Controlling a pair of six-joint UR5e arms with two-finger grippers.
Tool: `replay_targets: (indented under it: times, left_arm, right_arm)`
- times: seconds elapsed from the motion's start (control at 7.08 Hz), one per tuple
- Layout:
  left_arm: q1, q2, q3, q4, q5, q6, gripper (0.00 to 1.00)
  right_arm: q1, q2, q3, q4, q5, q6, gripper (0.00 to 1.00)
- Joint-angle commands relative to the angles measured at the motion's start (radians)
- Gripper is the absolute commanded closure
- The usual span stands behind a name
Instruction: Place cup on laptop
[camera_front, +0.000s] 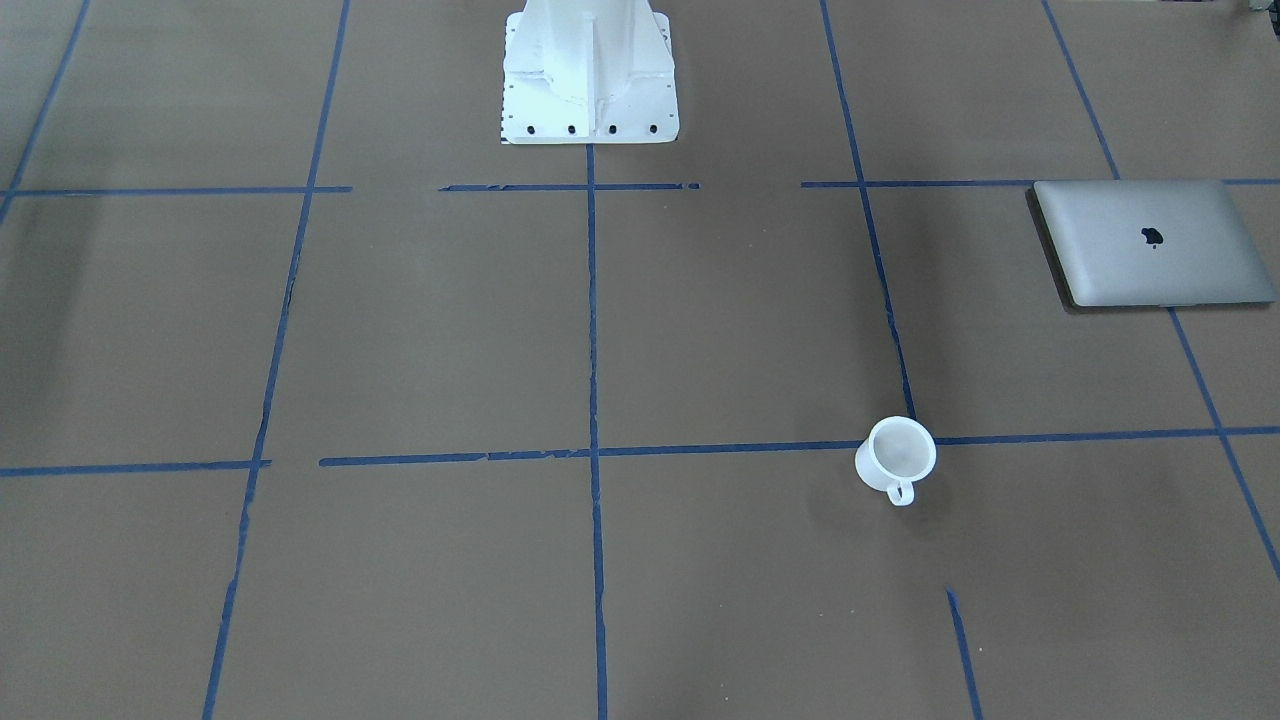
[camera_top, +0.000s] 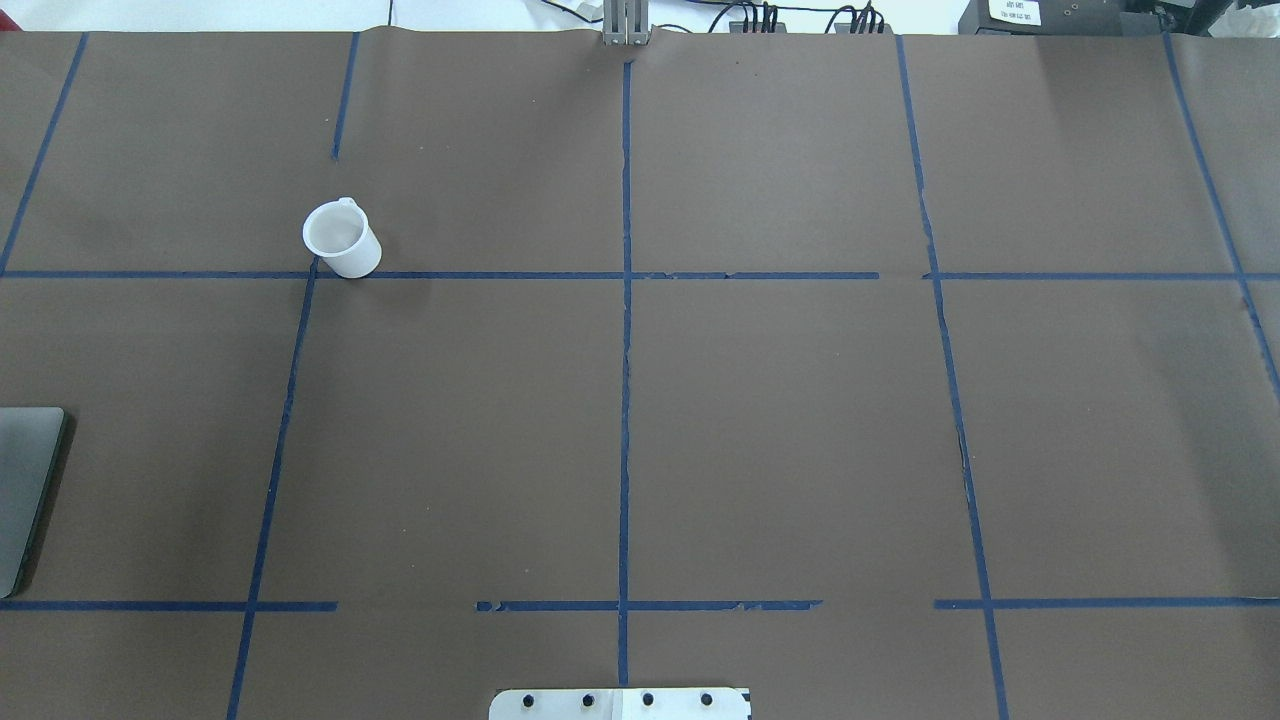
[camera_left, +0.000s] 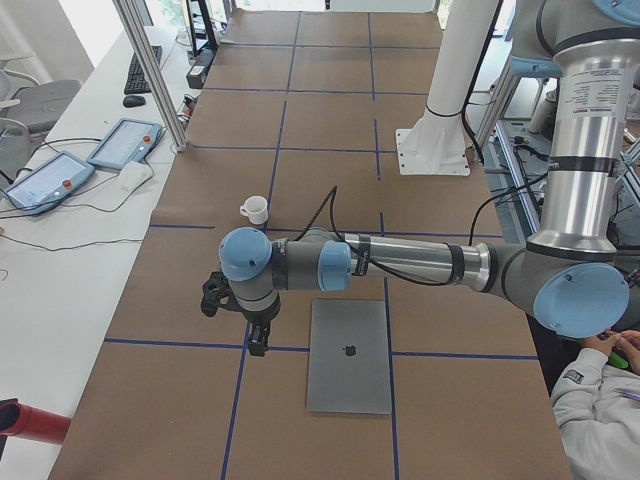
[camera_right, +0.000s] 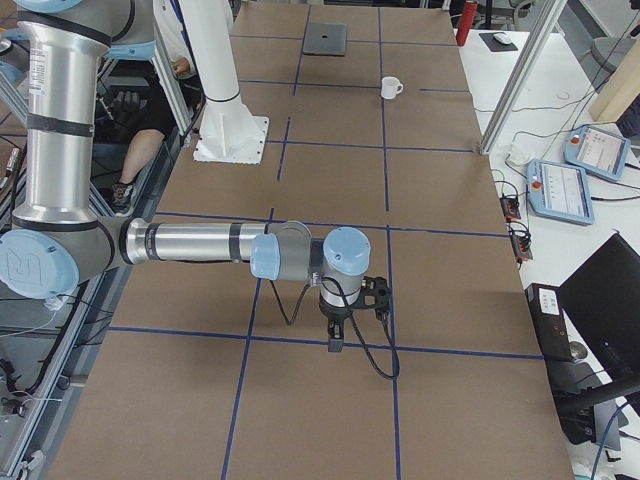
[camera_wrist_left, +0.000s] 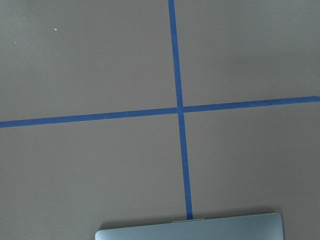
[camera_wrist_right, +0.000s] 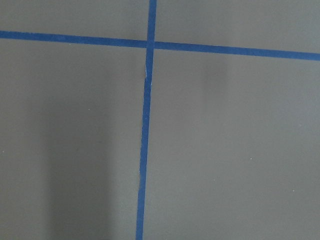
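Plainly, the cup (camera_left: 257, 209) stands well apart from the left fingers (camera_left: 258, 345).

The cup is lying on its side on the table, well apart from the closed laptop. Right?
Not quite: the cup stands upright, rim up, as the exterior front-facing view shows. It is on the table, well apart from the closed laptop.

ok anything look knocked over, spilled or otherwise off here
Nothing serious. The cup stands upright, looks empty, and nothing is spilled around it. The laptop lies closed and flat, well apart from it. Only the blue tape lines look ragged, with gaps in places.
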Motion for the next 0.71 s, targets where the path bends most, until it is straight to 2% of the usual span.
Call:
replay_targets:
  times: [0.0,0.14,0.28,0.56]
  left_arm:
    - [0.0,0.008,-0.001,-0.011,0.001,-0.033,0.0]
    - [0.0,0.025,0.003,-0.031,-0.007,-0.032,0.0]
    - [0.021,0.026,0.02,-0.139,-0.007,-0.039,0.0]
    - [0.118,0.013,0.01,-0.261,-0.014,-0.239,0.0]
  right_arm:
    - [0.0,0.0,0.0,0.0,0.0,0.0,0.0]
    - [0.0,0.0,0.0,-0.001,0.0,0.0,0.0]
    - [0.0,0.0,0.0,0.0,0.0,0.0,0.0]
    - [0.0,0.0,0.0,0.0,0.0,0.0,0.0]
